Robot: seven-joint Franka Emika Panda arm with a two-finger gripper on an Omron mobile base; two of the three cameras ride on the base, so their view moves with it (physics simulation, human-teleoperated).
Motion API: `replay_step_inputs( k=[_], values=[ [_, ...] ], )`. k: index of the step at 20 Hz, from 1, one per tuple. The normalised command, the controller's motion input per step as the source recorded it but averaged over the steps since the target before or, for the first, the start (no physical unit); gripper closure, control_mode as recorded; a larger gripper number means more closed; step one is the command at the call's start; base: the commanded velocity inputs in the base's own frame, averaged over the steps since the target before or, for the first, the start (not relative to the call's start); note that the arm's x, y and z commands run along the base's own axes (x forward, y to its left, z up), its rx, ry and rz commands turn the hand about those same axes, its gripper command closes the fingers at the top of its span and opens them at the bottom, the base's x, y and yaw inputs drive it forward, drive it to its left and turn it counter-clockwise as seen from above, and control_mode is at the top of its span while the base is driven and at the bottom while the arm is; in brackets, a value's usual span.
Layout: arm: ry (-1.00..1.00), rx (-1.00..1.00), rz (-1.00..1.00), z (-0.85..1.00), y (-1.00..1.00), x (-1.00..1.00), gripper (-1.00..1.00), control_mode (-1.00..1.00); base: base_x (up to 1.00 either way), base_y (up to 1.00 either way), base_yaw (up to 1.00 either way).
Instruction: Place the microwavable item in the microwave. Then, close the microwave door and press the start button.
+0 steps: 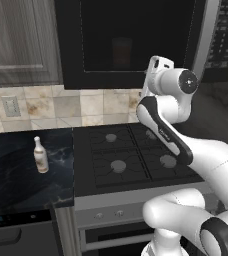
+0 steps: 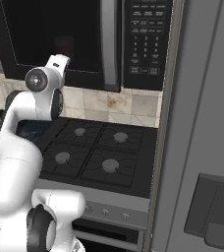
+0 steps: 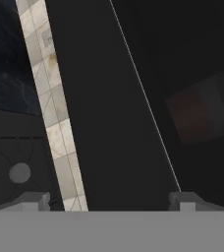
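From the left base view, you can confirm that the microwave door [image 1: 136, 42] is shut. Behind its dark window a dim reddish shape, judged to be the glass tumbler [image 1: 121, 52], stands inside the microwave [image 1: 221, 40]. The placing and door-closing steps therefore appear complete. A slim white bottle [image 1: 40, 155] stands apart on the dark table [image 1: 16, 180] left of the stove [image 1: 131, 157].

In the right base view, note the grey bar handle [image 2: 110, 44] along the door edge and the keypad strip [image 2: 147, 39] just beside it. The arm's hand is raised in front of the door window, left of the handle and clear of the keypad.

In the hand view, the gripper [image 3: 111, 201] shows its two fingertips [image 3: 33, 201] set wide apart with nothing between them: the jaws are open and empty. The tumbler shows faintly through the glass. Judge the start button as the remaining step.
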Motion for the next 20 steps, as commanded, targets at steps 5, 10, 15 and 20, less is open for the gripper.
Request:
replay_step_inputs(
  k=[5,10,15,20],
  values=[
    [0.01,0.0,0.0,0.1,0.0,0.39,-1.0,-1.0,0.0,0.0,0.0],
    [0.0,0.0,0.0,0.0,0.0,0.48,-1.0,-1.0,0.0,0.0,0.0],
    [0.0,0.0,0.0,0.0,0.0,0.47,-1.0,-1.0,0.0,0.0,0.0],
    [-0.01,0.0,0.0,-0.01,0.0,-0.14,-1.0,-1.0,0.0,0.0,0.0]
  ],
)
